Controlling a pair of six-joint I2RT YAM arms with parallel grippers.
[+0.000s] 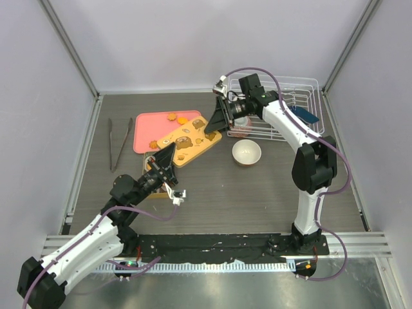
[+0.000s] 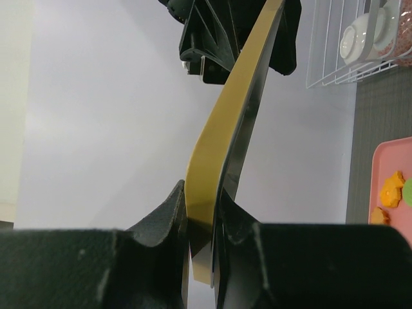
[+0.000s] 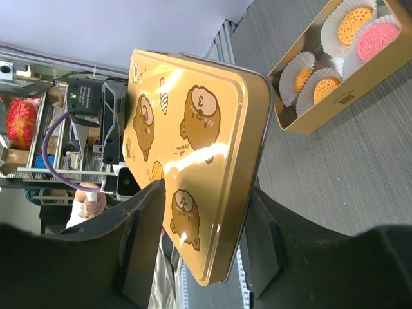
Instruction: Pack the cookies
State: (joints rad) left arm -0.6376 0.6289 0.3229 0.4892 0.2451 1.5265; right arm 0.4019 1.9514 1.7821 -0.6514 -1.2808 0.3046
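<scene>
My left gripper holds a yellow tin lid (image 1: 190, 138) printed with brown bears, raised above the table. My left gripper (image 1: 168, 154) is shut on its near-left corner, and the left wrist view (image 2: 203, 206) shows the lid's edge (image 2: 238, 109) between the fingers. My right gripper (image 1: 215, 122) is closing on its far-right end (image 3: 207, 193). In the right wrist view the open tin base (image 3: 302, 116) lies on the table, holding orange cookies (image 3: 351, 24) and a pink one (image 3: 378, 40) in white paper cups. More orange cookies (image 1: 172, 116) lie on the pink tray (image 1: 145, 129).
Metal tongs (image 1: 119, 141) lie left of the pink tray. A white bowl (image 1: 246, 152) stands right of the lid. A white wire rack (image 1: 290, 103) with crockery sits at the back right. The tray's cookies also show in the left wrist view (image 2: 391, 191).
</scene>
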